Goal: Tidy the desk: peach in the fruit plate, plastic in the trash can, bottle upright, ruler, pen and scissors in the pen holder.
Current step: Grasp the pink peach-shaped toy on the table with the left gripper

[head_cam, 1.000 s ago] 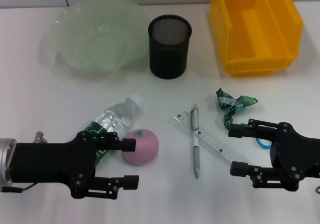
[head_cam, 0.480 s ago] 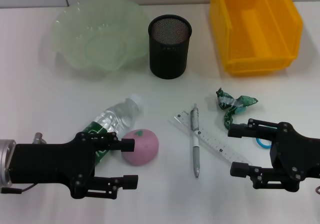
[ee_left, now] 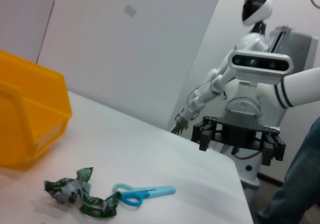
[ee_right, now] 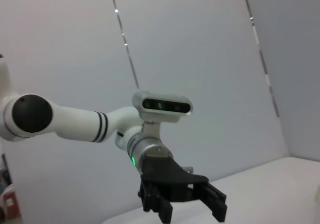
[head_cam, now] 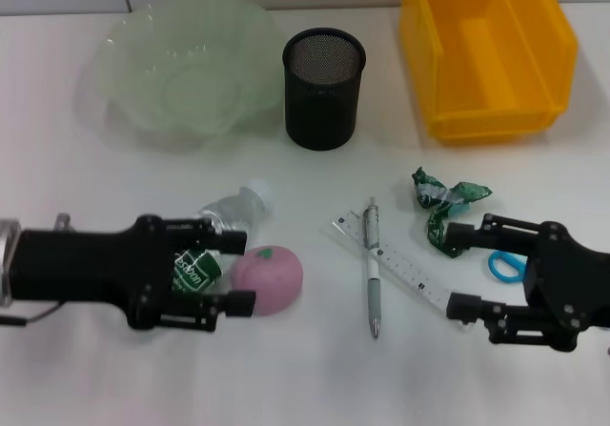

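Observation:
The pink peach lies beside the toppled bottle. My left gripper hovers open over the bottle's green label, its fingertips beside the peach's left side. A pen lies across a clear ruler at the centre. Crumpled green plastic and blue scissors lie to the right. My right gripper is open between ruler and scissors, holding nothing. At the back stand the green fruit plate, the black mesh pen holder and the yellow trash can.
The left wrist view shows the plastic, scissors, the yellow bin and the right gripper farther off. In the right wrist view the left gripper appears. White table surrounds the objects.
My left gripper moved forward over the bottle, toward the peach. My right gripper shifted slightly away and to the right, uncovering the scissors.

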`<control>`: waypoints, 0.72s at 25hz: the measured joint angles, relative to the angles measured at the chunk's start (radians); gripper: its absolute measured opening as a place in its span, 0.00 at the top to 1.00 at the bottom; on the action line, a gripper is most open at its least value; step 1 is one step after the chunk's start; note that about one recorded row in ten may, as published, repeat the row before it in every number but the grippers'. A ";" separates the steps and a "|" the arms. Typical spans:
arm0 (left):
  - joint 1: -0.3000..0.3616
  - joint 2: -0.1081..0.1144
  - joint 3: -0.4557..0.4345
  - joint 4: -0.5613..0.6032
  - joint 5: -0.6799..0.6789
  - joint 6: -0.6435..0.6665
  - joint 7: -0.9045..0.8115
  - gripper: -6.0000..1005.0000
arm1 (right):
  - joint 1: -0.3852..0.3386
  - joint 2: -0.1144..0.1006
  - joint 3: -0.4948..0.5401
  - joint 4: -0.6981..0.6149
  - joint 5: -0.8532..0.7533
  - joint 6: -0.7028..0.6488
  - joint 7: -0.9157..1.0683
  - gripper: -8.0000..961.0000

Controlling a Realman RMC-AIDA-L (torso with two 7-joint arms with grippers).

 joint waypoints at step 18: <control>-0.166 -0.009 0.437 0.386 0.182 -0.193 -0.426 0.22 | -0.091 -0.004 0.146 0.000 -0.006 0.012 -0.010 0.21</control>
